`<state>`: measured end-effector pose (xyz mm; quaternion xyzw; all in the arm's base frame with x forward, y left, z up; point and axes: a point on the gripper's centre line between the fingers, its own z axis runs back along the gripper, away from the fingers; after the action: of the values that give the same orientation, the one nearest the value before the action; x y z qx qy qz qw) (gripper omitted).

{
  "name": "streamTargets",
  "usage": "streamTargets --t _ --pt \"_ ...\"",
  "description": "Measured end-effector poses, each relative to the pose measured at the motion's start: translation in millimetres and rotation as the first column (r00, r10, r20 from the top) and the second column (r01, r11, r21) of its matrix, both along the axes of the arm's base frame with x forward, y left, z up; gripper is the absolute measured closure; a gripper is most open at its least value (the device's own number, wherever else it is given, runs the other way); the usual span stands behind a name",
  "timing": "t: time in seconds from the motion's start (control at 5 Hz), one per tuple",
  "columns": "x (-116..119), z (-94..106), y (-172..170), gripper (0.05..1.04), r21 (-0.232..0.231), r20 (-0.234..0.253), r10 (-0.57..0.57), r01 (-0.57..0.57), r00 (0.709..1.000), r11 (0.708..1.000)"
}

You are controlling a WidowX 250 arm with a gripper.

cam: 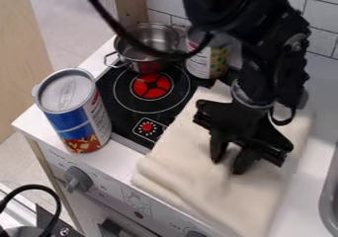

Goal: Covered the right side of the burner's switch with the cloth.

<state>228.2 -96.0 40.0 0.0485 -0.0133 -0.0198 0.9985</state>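
White tiled wall behind a toy stove, black cooktop with red burner [151,86]; from the burner, metal pot [147,46] at 12, tin can [210,58] at 2, blue canister [76,112] at 8, red switch [147,127] at 6, grey knob [78,178] at 7. Cream cloth [198,181] spread at 5 o'clock, partly folded over, edge just beside the switch at its 3 o'clock. Black gripper [228,164] hangs down over the cloth, fingers apart.
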Motion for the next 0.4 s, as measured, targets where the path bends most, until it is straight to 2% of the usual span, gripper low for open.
streamTargets --t 0.2,0.4 --pt "-5.9 12.0 1.0 0.319 -0.027 -0.012 0.013 -0.013 1.0 1.0" --pt "-9.6 19.0 3.2 0.095 -0.024 -0.006 0.026 -0.026 1.0 0.999"
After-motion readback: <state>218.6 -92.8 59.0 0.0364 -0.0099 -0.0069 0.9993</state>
